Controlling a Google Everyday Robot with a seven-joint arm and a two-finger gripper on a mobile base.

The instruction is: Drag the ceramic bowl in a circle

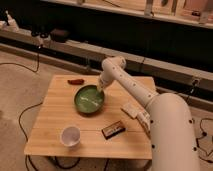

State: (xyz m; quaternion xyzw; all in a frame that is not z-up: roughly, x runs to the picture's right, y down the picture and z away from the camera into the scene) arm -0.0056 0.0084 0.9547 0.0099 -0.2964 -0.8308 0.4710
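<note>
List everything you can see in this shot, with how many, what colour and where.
table: one, light wood, centre of view
ceramic bowl: one, glossy green, middle of the table, toward the back
cup: one, white, front left of the table
flat packet: one, dark, front of the table, right of the cup
small object: one, reddish-brown, back left of the table
cables: several, dark, on the floor at left
arm: one, white, reaching over the table from the right
gripper: one, white, shut on the ceramic bowl's far right rim
</note>
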